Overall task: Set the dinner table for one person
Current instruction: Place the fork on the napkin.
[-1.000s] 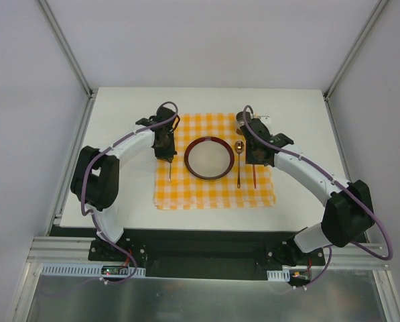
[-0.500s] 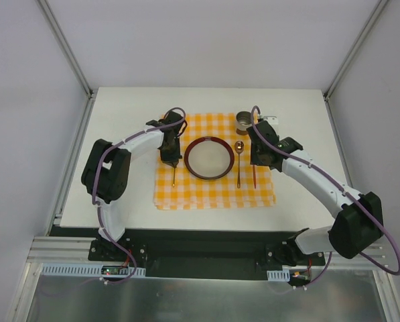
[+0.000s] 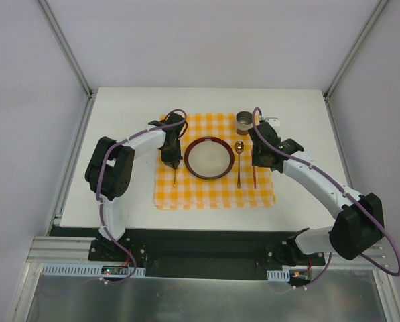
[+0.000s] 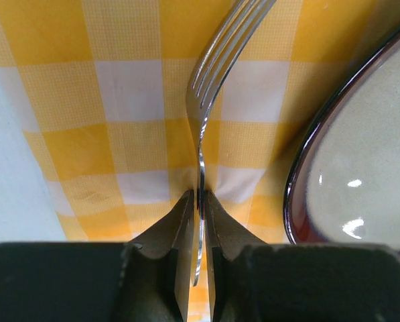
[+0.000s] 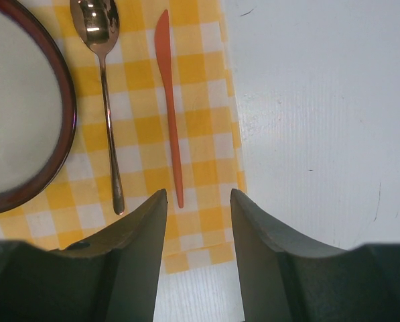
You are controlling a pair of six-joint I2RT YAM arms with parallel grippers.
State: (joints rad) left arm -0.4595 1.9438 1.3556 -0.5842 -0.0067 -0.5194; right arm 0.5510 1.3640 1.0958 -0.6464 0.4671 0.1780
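1. The dinner table (image 3: 119,107) is a broad slab of matte white that starts just beyond the arm bases; a woven cloth mat (image 3: 206,194) in orange and white checks lies at its middle.
2. Toward the mat's near right corner lie a slim, matte orange knife (image 5: 169,100) and, just left of it, a polished coppery spoon (image 5: 106,87) with a thin straight stem; the two are parallel and apart.
3. The right gripper (image 5: 198,194) hovers over the mat's right edge with its jaws wide and nothing between them.
4. Near the mat's left edge the left gripper (image 4: 198,198) is narrow, pinching the handle of a thin, mirror-bright steel fork (image 4: 216,60); the fork stands on its side edge with its neck curved; I cannot tell whether it touches the cloth.
5. Risk: if released on edge, the fork could roll toward the plate (image 3: 209,158) just beside it, strike the rim, or settle skewed; fingers that catch the soft cloth while lifting away could ruck it and shift everything on it.
6. The plate is round and glossy, pale in the well with a dark red-brown rim; it sits at the mat's centre.
7. At the mat's far right corner stands a small metallic cup (image 3: 244,121); the right arm's cable passes close by and could tip it.
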